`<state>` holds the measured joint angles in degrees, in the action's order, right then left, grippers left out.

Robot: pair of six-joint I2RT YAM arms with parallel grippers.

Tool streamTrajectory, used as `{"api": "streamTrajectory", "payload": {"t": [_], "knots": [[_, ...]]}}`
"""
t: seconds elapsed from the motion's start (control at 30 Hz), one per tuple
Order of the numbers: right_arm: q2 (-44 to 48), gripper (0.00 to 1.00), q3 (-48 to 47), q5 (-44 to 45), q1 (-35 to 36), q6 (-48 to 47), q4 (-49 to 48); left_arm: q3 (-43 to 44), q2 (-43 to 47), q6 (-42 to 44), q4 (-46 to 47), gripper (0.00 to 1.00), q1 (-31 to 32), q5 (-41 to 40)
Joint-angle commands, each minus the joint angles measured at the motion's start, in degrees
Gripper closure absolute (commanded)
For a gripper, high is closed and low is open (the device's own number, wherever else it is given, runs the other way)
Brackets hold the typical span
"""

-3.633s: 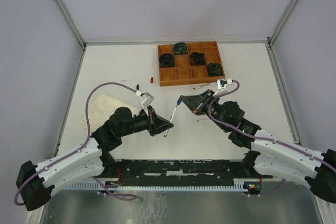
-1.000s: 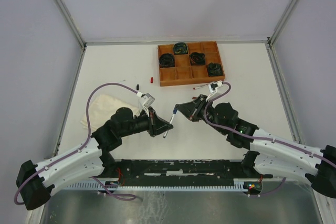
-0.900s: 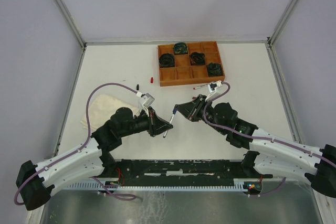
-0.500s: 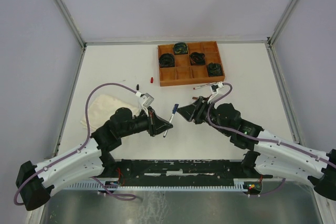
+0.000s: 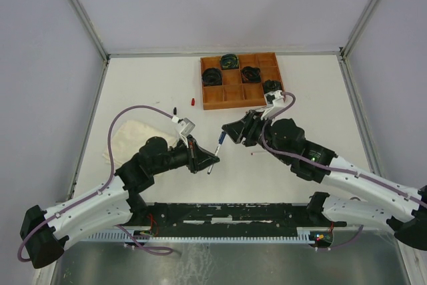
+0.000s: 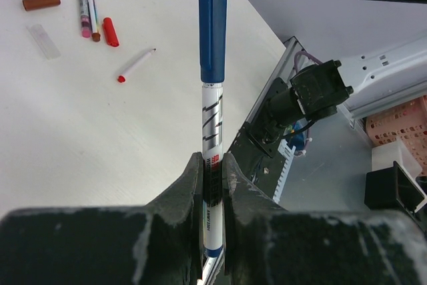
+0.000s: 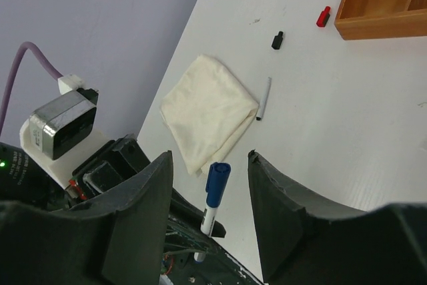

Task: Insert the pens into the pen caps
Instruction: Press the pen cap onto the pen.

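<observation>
My left gripper [image 6: 212, 165] is shut on a white-barrelled pen [image 6: 212, 118], held upright above the table. A blue pen cap [image 6: 212, 31] sits on its upper end. In the top view the pen [image 5: 218, 148] stands between the two grippers. My right gripper [image 7: 209, 158] is open, and its fingers flank the blue cap [image 7: 217, 179] without touching it. A loose pen [image 7: 264, 98] lies by the cloth. On the table lie a black cap [image 7: 277, 40], a red cap [image 7: 323, 16], another red cap [image 6: 110, 32], a brown cap [image 6: 41, 3] and more pens [image 6: 85, 1].
A wooden compartment tray [image 5: 212, 103] holding dark cable coils stands at the back. A folded cream cloth [image 5: 127, 139] lies at the left beside my left arm. A red-tipped pen [image 6: 136, 65] lies near the right arm.
My right gripper has opened and let go of the blue cap, which stays on the pen. It has shifted slightly to the left. The left gripper has held still.
</observation>
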<state>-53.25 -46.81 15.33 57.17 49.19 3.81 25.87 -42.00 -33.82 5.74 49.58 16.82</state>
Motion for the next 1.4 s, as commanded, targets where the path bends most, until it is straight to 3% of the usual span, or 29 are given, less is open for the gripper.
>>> {"api": "streamTrajectory", "payload": {"t": [0.0,0.27,0.63,1.1,1.37], "knots": [[-4.16,0.44,-3.91,0.30,0.26,-1.52,-1.98,2.58,-0.02,-0.01,3.27,0.97,-0.01,2.18],[-7.64,0.48,-4.01,-2.71,0.26,0.33,-4.28,2.35,0.31,-0.37,3.67,0.97,-0.02,2.56],[-8.97,0.75,-1.88,-5.01,0.31,3.60,-6.32,2.52,1.02,-0.83,4.04,0.97,-0.03,1.55],[-8.55,1.00,-0.24,-6.68,0.31,4.30,-4.33,10.57,1.14,-0.71,4.12,0.97,-0.08,-7.10],[-8.76,1.00,-0.52,-8.05,1.12,3.35,-2.58,16.45,-0.10,0.01,3.09,0.97,-0.06,-8.19]]}}
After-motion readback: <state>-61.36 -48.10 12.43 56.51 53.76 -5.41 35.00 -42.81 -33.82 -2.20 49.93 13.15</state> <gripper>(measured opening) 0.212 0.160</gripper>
